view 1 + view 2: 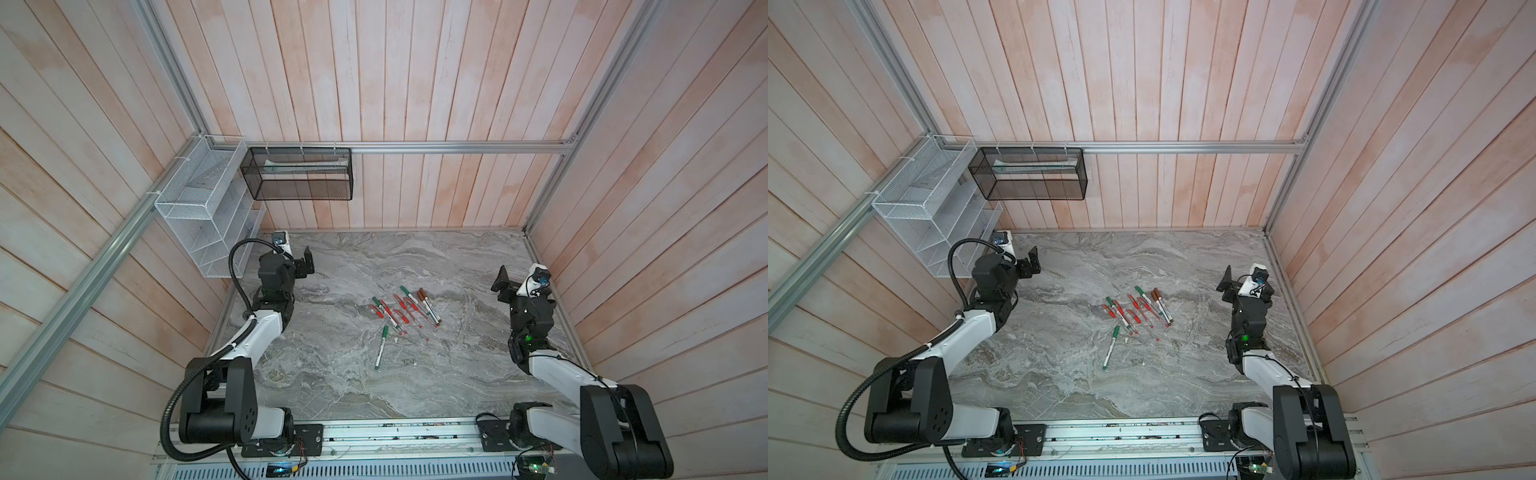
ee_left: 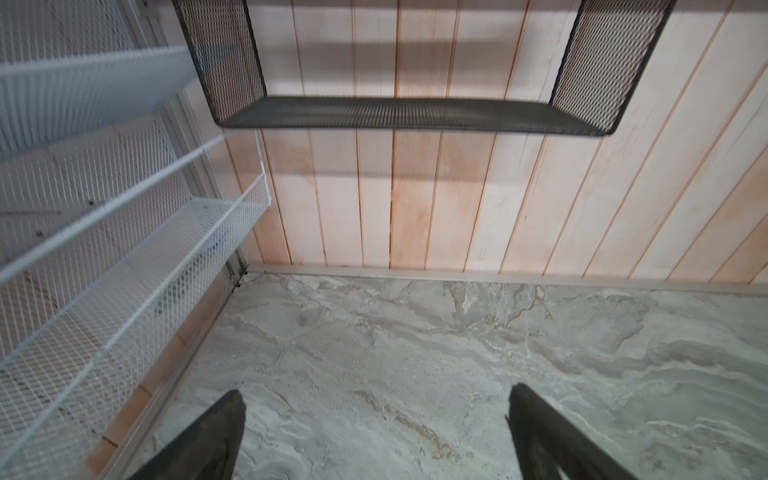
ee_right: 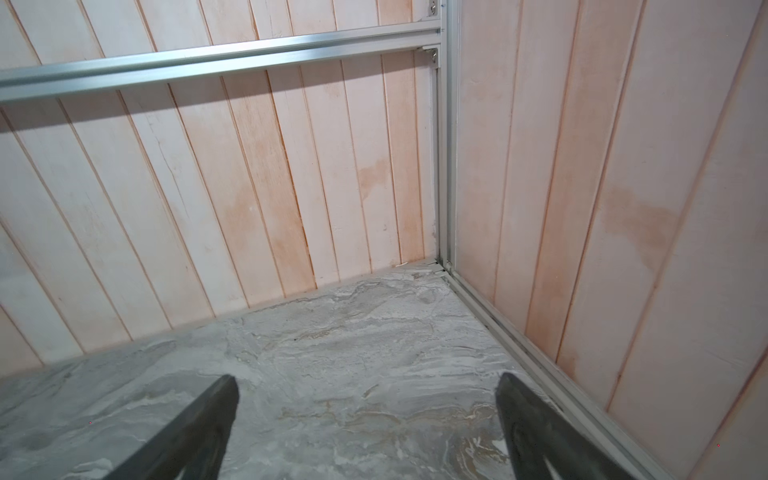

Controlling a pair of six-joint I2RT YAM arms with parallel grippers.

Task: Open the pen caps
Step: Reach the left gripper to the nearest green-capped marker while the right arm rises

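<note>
Left gripper (image 2: 374,399) at table (image 1: 332,386) 10 o'clock, right gripper (image 3: 368,382) at 3: both spread wide, empty. Pile (image 1: 405,309): 2 green caps (image 1: 403,288), 2 brown caps (image 1: 421,292), red caps (image 1: 388,311) uncountable. 1 green pen (image 1: 381,348) at its 7 o'clock.

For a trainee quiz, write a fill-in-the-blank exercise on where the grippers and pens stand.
The left gripper and the right gripper are both ___, holding nothing.
The cap of the lone pen lying apart from the pile is ___.
The mesh basket on the back wall is ___.
Missing words: open; green; black.
</note>
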